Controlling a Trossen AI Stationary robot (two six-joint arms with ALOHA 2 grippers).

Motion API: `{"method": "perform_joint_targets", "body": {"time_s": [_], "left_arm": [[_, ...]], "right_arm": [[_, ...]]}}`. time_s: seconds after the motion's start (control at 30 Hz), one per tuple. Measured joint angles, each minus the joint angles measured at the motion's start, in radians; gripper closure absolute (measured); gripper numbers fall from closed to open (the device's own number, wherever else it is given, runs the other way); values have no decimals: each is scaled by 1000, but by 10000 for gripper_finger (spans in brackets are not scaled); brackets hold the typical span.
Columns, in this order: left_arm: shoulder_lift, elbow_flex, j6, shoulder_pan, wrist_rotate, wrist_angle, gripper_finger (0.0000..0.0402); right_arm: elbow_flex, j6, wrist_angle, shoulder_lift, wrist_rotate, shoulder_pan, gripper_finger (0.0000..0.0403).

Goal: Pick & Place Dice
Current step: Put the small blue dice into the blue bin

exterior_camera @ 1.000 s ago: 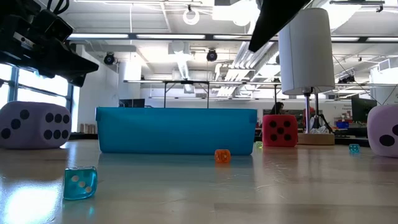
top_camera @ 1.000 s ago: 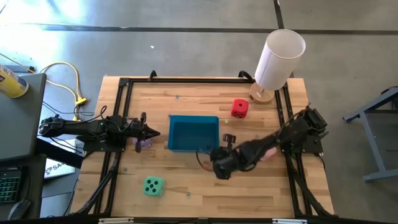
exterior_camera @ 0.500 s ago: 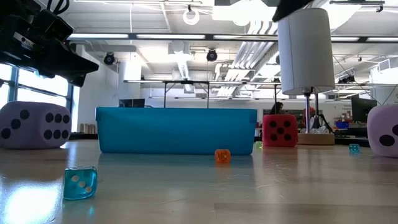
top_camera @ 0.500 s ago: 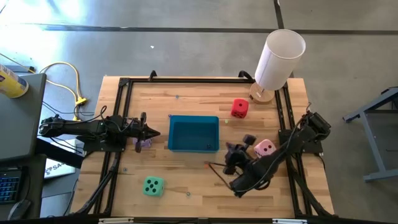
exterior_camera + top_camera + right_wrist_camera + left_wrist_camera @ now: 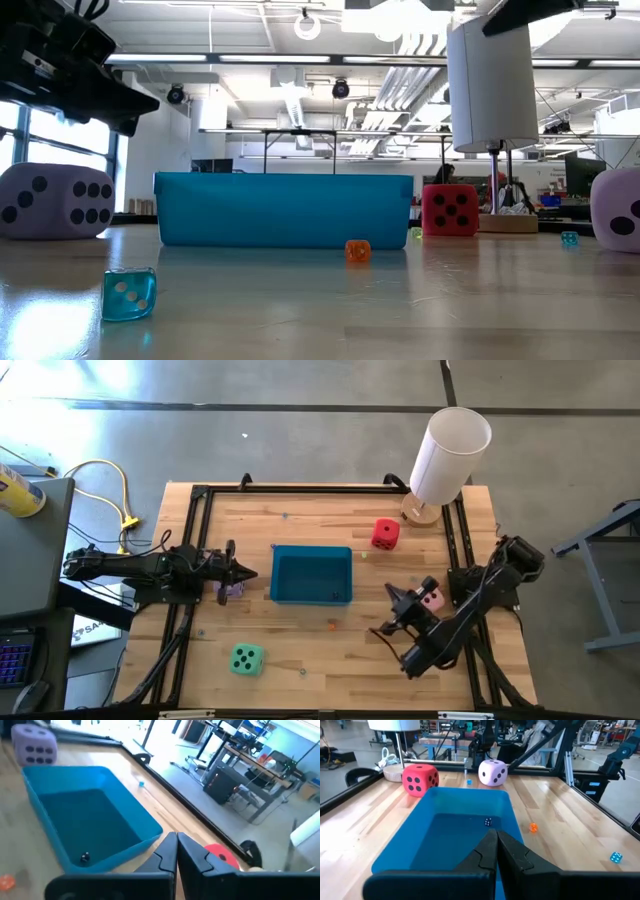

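Observation:
The dice lie apart on the wooden table. The red one [image 5: 385, 534] sits far right, the pink one [image 5: 431, 600] beside my right arm, the mint green one [image 5: 246, 658] near left. The lilac one [image 5: 230, 588] lies under my left gripper [image 5: 246, 573], which hovers shut left of the teal tray [image 5: 311, 575]. My right gripper [image 5: 392, 592] hangs shut above the table, right of the tray and next to the pink die. It points toward the tray [image 5: 85, 827] and holds nothing. A tiny dark die [image 5: 488, 822] lies inside the tray.
A white cylinder lamp [image 5: 450, 445] stands at the far right corner. Tiny dice lie loose on the table: an orange one [image 5: 357, 250] near the tray, a clear teal one [image 5: 129, 293] at the front and a blue one [image 5: 568, 238] at the right. A black frame [image 5: 200, 495] borders the table.
My right gripper, still shut, has swung away from the tray's near right corner toward the table's right edge. It has tipped up from pointing downward to nearly level and has rolled. The pink die, covered by the arm before, now shows. No die has moved.

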Motion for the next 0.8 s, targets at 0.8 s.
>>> {"method": "perform_joint_targets", "body": {"time_s": [0.8], "left_arm": [[216, 209, -173, 28, -168, -34, 401]], "right_arm": [[-243, 97, 332, -34, 183, 1, 401]]}}
